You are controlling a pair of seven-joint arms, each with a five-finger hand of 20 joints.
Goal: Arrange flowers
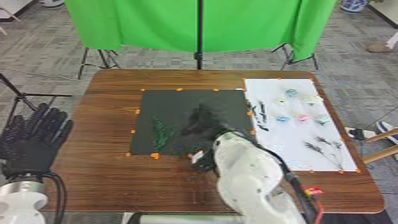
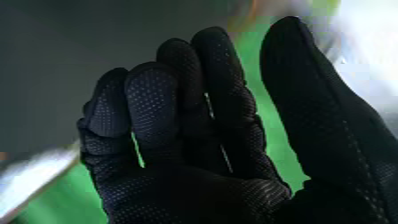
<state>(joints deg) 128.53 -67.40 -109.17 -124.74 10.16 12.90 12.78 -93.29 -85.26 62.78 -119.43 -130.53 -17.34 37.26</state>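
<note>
Black-gloved right hand [image 1: 203, 121], fingers [image 2: 222, 75] extended, is over the dark mat [image 1: 173, 102].

Room ahead, obstacles either side.
Beyond the right robot hand [image 1: 204, 122] is room over the flat black mat [image 1: 169, 102]; a dark-green leafy sprig [image 1: 162, 135] blocks low passage to the hand's left, small pastel flowers [image 1: 302, 118] and slender dark sprigs [image 1: 314, 147] to its right.

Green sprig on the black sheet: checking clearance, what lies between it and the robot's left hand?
Head view: from left hand to green sprig, a sliver of floor, bare table, orange tape, then black sheet.
</note>
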